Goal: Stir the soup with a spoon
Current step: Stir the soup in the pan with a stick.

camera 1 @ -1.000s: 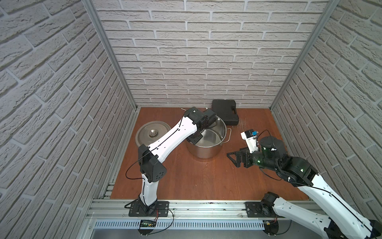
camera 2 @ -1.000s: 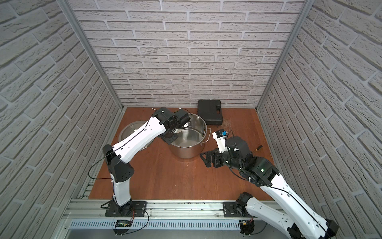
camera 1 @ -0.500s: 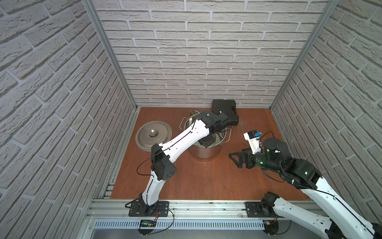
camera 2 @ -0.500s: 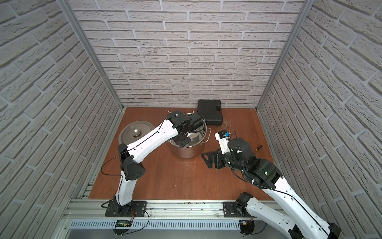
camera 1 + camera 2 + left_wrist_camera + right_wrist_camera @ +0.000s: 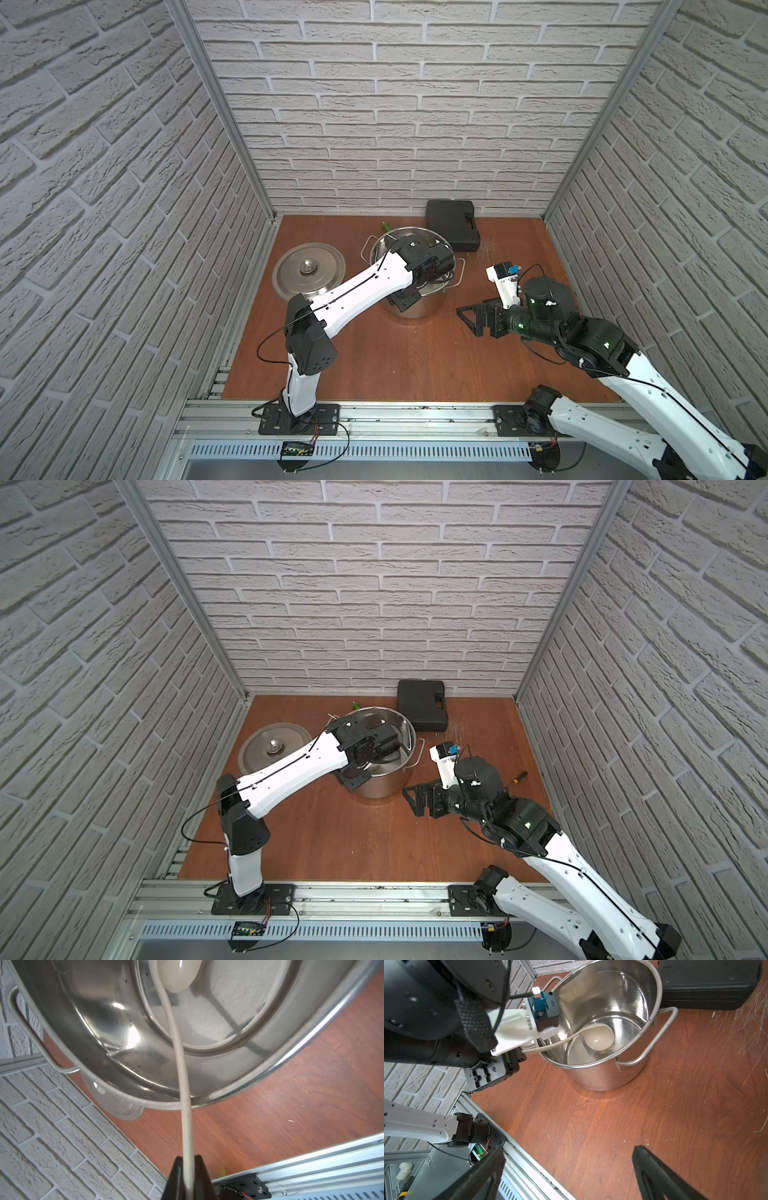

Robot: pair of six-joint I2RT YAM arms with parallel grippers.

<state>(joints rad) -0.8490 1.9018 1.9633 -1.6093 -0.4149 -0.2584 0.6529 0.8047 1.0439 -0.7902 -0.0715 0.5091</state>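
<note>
A steel pot (image 5: 424,308) (image 5: 383,786) stands mid-table. The cream-white spoon (image 5: 179,1053) reaches over the rim, its round bowl (image 5: 599,1038) low inside near the pot's bottom. My left gripper (image 5: 188,1158) is shut on the end of the spoon's handle and hangs just outside the pot's near rim (image 5: 405,301) (image 5: 353,777). The left wrist covers much of the pot in both top views. I cannot make out soup on the shiny inside of the pot (image 5: 104,1022). My right gripper (image 5: 467,320) (image 5: 412,800) (image 5: 569,1150) stands open and empty, right of the pot, high over the table.
A steel lid (image 5: 309,270) (image 5: 274,746) lies flat left of the pot. A black case (image 5: 453,224) (image 5: 422,704) sits behind the pot at the back wall. A small screwdriver (image 5: 517,777) lies by the right wall. Brick walls close three sides.
My left wrist has moved a little toward the pot's near side with the spoon in its grip. The right arm has barely shifted.
</note>
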